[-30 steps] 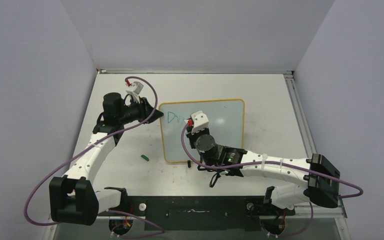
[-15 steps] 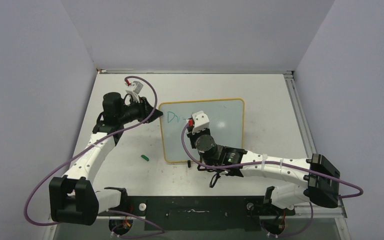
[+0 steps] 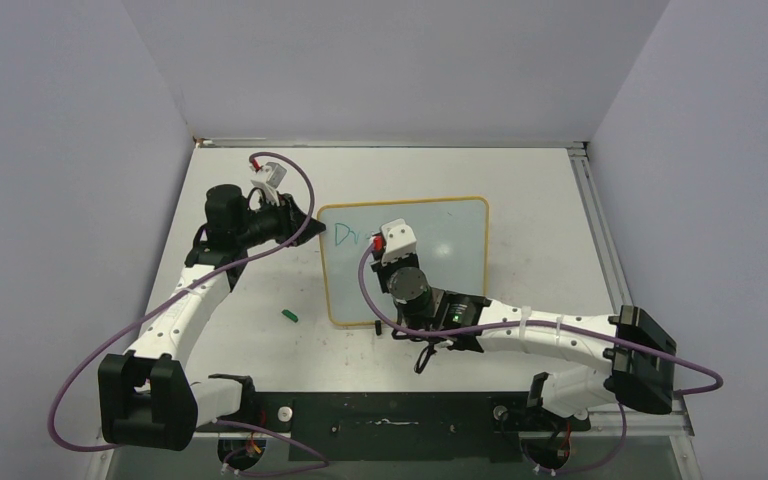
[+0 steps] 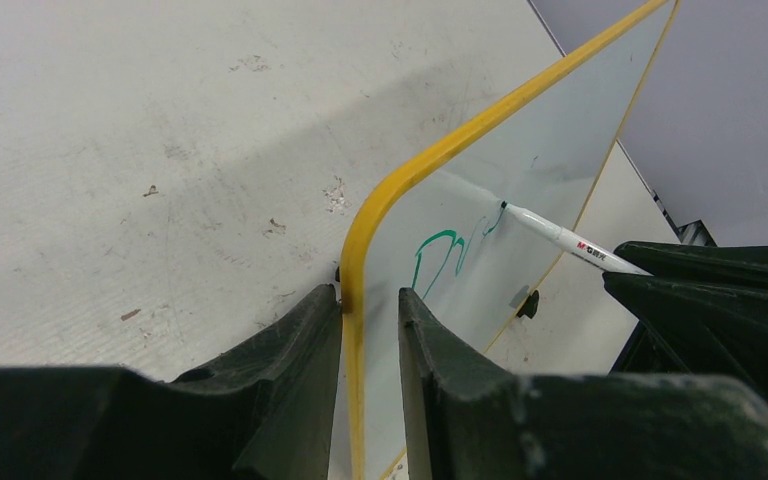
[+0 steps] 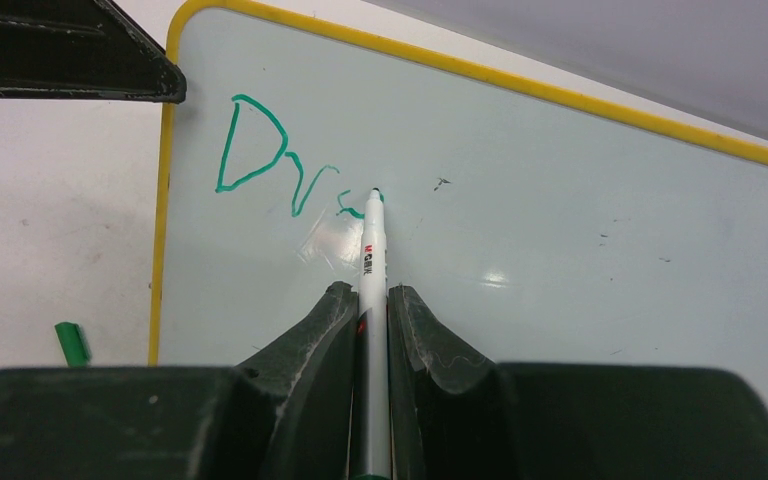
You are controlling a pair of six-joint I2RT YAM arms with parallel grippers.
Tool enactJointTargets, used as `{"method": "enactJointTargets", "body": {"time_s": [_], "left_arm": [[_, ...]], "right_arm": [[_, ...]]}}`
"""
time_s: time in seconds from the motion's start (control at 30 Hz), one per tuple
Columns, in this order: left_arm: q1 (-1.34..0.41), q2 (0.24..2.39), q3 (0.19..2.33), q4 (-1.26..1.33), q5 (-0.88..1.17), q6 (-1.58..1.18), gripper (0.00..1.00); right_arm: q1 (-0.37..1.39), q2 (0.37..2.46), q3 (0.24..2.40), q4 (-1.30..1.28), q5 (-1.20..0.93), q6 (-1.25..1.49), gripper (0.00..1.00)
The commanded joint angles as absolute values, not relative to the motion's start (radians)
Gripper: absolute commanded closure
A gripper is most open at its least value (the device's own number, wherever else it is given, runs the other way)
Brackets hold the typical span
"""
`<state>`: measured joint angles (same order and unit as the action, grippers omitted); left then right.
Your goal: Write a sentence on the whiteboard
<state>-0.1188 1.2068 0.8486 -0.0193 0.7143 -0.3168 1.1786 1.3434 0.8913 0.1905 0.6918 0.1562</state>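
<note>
The whiteboard (image 3: 450, 255), white with a yellow frame, lies mid-table. My left gripper (image 4: 370, 295) is slightly open around its left edge near the far corner, one finger on each side of the yellow frame (image 4: 460, 145). My right gripper (image 5: 372, 290) is shut on a white marker (image 5: 372, 245) whose green tip touches the board (image 5: 580, 200). The sentence (image 5: 270, 165) reads "Dr" in green, plus a small started stroke at the tip. In the left wrist view the marker (image 4: 560, 238) meets the writing (image 4: 450, 255).
A green marker cap (image 3: 289, 315) lies on the table left of the board, also in the right wrist view (image 5: 71, 342). A small black clip foot (image 3: 377, 326) sits at the board's near edge. Walls enclose the table on three sides.
My right gripper with the marker has shifted slightly left, and a short green stroke now follows the "r". The left arm and the board have not moved.
</note>
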Motion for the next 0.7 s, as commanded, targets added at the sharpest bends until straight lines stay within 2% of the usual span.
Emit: {"method": "enactJointTargets", "body": {"time_s": [0.0, 0.67], "left_arm": [[-0.124, 1.197, 0.897, 0.002, 0.739, -0.307, 0.75], [-0.125, 1.202, 0.897, 0.002, 0.745, -0.311, 0.8]], "right_arm": [[1.172, 1.367, 0.935, 0.245, 0.694, 0.135, 0.95], [1.203, 1.359, 0.902, 0.173, 0.691, 0.196, 0.95]]}}
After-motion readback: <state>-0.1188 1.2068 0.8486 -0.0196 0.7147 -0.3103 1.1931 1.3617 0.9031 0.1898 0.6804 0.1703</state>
